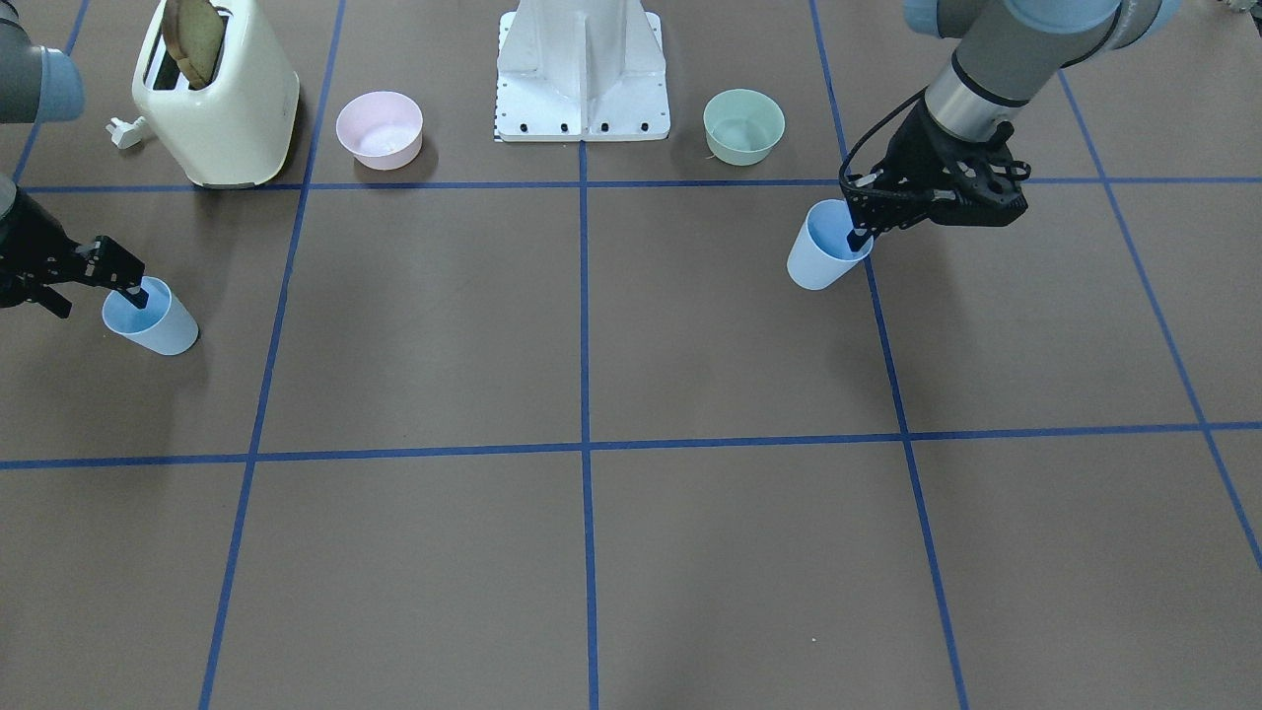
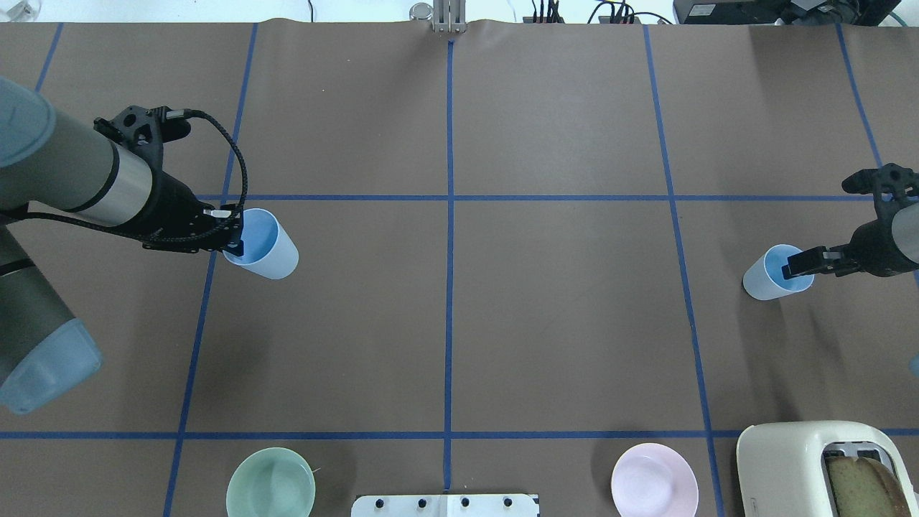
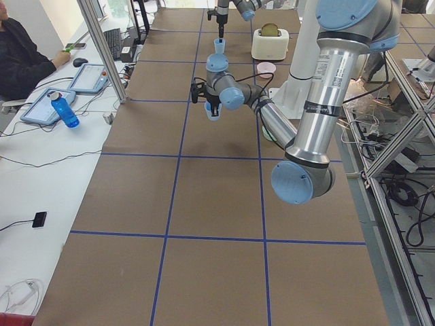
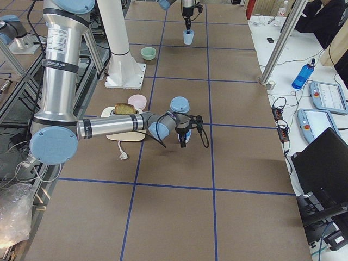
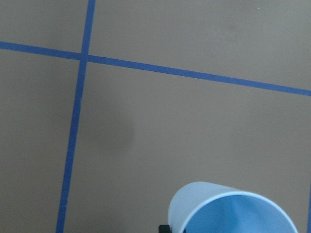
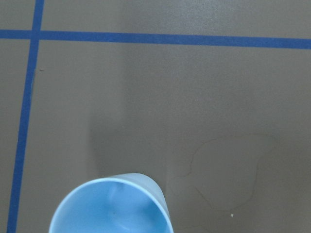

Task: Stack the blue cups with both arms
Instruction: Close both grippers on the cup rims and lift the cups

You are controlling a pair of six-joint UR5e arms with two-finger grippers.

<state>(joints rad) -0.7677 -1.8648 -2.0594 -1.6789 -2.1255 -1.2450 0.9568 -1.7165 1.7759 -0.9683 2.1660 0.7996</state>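
Observation:
One blue cup (image 1: 816, 264) hangs tilted in my left gripper (image 1: 856, 237), which is shut on its rim with one finger inside. In the overhead view this cup (image 2: 276, 255) is left of centre at the left gripper (image 2: 233, 244). The left wrist view shows its rim (image 5: 233, 213) with its shadow apart from it on the table. The second blue cup (image 1: 168, 330) is not yet held by my right gripper (image 1: 133, 296), still open at its rim. It shows at the overhead view's right edge (image 2: 761, 283) and in the right wrist view (image 6: 112, 208).
A cream toaster (image 1: 217, 99) with a bread slice, a pink bowl (image 1: 380, 128), the white base mount (image 1: 582, 69) and a green bowl (image 1: 743, 125) line the robot's side. Brown table with blue tape lines lies between the two cups.

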